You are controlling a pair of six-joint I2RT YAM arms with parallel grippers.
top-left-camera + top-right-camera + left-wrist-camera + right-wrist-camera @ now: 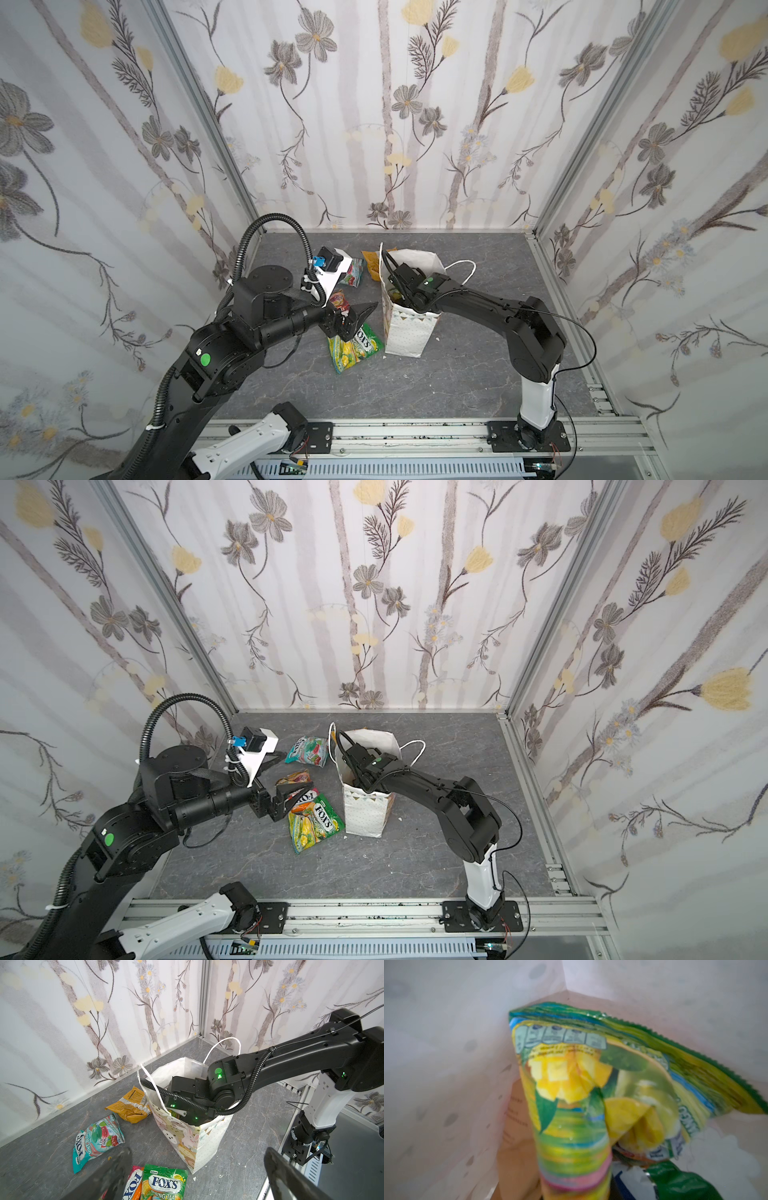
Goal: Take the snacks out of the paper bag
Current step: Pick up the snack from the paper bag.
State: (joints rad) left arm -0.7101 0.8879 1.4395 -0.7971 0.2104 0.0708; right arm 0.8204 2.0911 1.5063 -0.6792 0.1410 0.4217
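Black right arm (478, 301) elbow-high, end effector (188, 1115) deep inside paper bag (405, 332), grip unclear.

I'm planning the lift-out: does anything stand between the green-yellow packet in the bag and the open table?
The walls of the paper bag enclose the green-yellow packet; it must exit upward, where one cord handle stands up at the rim.

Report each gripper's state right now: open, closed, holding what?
Left gripper: open, empty.
Right gripper: down in the bag, fingers hidden, so it cannot be told; a green-yellow packet fills its camera's view.
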